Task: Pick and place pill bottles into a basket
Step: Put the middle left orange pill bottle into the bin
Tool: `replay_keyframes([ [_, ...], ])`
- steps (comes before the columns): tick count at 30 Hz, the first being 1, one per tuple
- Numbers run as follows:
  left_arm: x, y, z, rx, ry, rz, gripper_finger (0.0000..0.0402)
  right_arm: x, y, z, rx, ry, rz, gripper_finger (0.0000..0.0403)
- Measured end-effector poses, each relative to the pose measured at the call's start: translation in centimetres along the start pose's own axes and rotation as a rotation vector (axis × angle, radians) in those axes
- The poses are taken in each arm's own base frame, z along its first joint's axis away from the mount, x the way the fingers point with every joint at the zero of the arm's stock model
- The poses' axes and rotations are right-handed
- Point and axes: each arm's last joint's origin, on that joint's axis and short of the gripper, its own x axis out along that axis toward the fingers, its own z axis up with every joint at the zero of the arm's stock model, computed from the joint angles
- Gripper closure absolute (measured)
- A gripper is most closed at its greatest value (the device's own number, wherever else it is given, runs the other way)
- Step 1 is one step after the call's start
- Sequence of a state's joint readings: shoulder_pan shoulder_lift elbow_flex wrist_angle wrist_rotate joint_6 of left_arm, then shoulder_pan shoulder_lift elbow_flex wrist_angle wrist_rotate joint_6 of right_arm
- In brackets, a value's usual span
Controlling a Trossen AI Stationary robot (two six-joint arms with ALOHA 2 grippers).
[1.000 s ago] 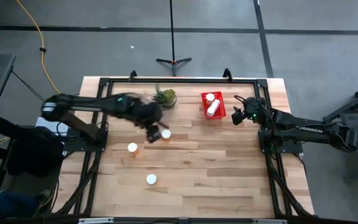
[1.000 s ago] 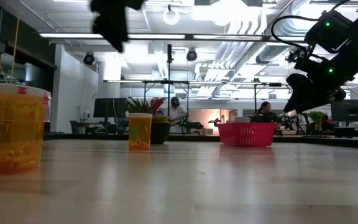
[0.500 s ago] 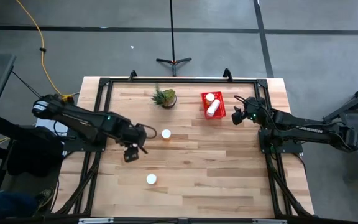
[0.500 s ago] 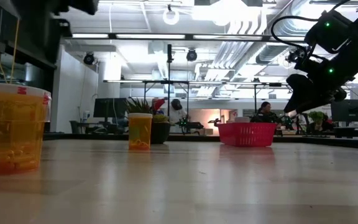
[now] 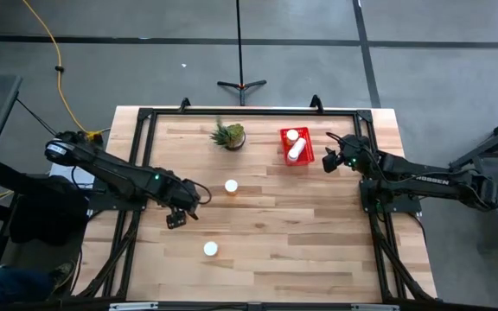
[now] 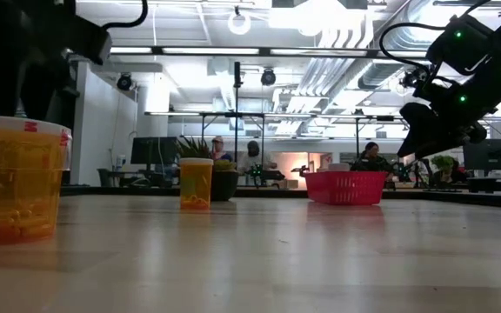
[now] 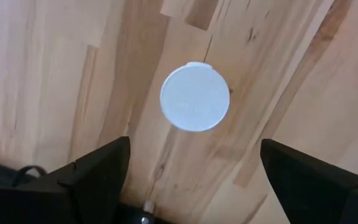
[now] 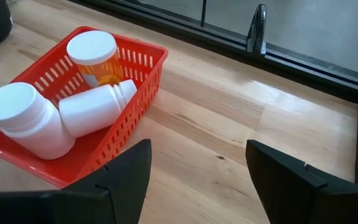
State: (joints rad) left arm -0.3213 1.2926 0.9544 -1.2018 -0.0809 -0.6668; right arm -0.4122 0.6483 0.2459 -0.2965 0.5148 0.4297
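The left end effector [image 5: 178, 216] is poised over the left part of the bench [image 5: 318, 250], its fingers [image 7: 92, 177] spread wide with nothing between them. In the left wrist view a white-capped pill bottle [image 7: 195, 97] is seen upright directly below, between the two fingers and untouched. Two more bottles stand upright on the bench: one [image 5: 231, 186] near the middle and one [image 5: 210, 249] nearer the front edge. The basket [image 5: 285, 155] sits toward the back right and already holds three containers [image 8: 95, 59], one upright with an orange body and two white ones, one of them lying on its side. The right end effector [image 5: 330, 161] is parked just beside the basket, fingers parted and empty.

The main risk is judged to lie in the descent. If the fingers are lowered off-centre, the cap could be struck by one finger and the bottle tipped over, after which it could roll across the smooth wood. A grip closed only on the cap may also slip during the carry. At the basket, a collision with the waiting right arm is possible, and a release onto the lying container could let the bottle bounce out.
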Motion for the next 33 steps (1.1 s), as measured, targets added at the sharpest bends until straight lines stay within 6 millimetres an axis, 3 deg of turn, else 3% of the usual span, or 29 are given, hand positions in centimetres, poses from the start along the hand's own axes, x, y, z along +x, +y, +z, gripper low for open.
replay_keyframes([
  [12,1.9,0.1,0.1,0.080,-0.080,0.049,0.0007,0.0,-0.1,-0.2,-0.011,0.014,-0.011,0.0151],
  [33,5.0,-0.1,-0.2,0.126,-0.127,-0.015,0.0007,0.0,-0.1,-0.2,-0.012,0.016,-0.011,0.0151],
])
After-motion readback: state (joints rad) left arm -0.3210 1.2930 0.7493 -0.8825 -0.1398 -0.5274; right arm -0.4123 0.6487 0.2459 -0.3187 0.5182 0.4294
